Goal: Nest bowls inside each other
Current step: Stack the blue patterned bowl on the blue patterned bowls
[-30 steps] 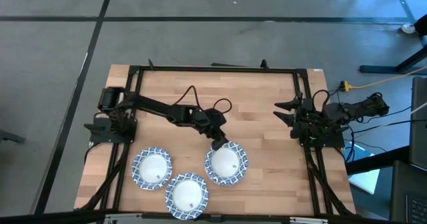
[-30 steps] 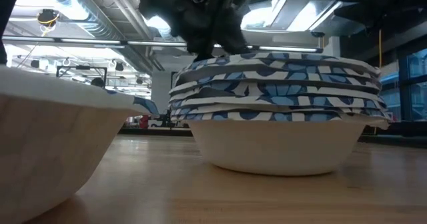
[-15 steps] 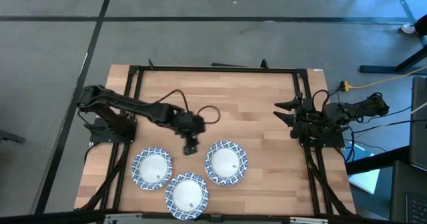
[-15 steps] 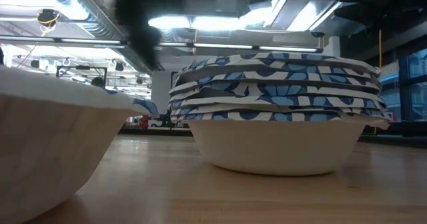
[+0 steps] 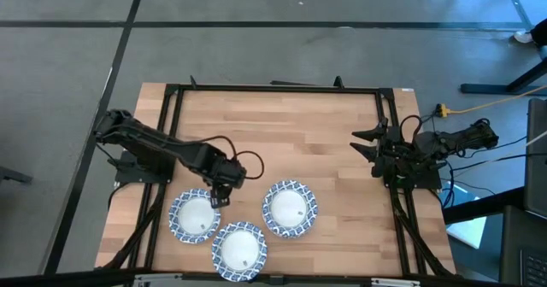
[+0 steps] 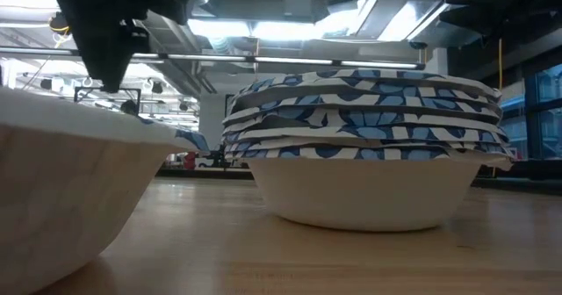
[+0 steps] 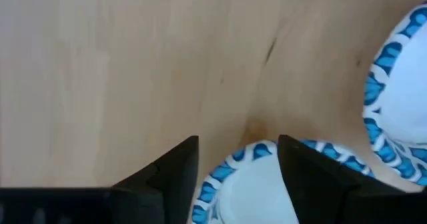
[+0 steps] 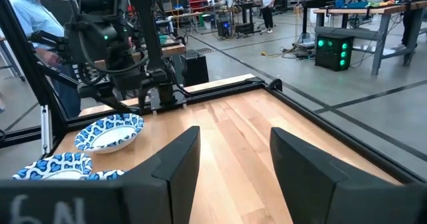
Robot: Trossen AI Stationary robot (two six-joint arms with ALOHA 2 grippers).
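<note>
Bowls sit in three spots near the front edge of the pale wooden slatted worktop [image 5: 282, 133]: a small round bowl with a white inside and blue-and-white patterned rim at the left [image 5: 195, 215], a second like it at the front middle [image 5: 239, 248], and a nested stack of the same bowls at the right [image 5: 290, 208]. In the low view the stack [image 6: 369, 146] shows several patterned rims layered one in another, and a plain white bowl wall [image 6: 61, 190] fills the near left.

The left hand [image 5: 218, 193] hangs just over the far rim of the left bowl, its dark arm reaching in from the left side of the worktop. In its wrist view the two dark fingers [image 7: 170, 177] stand apart with nothing between them, the bowl's blue rim [image 7: 247, 159] directly below the gap.

The right hand [image 5: 366, 143] waits at the right edge of the worktop, well apart from the bowls, fingers [image 8: 177, 161] spread and empty.
</note>
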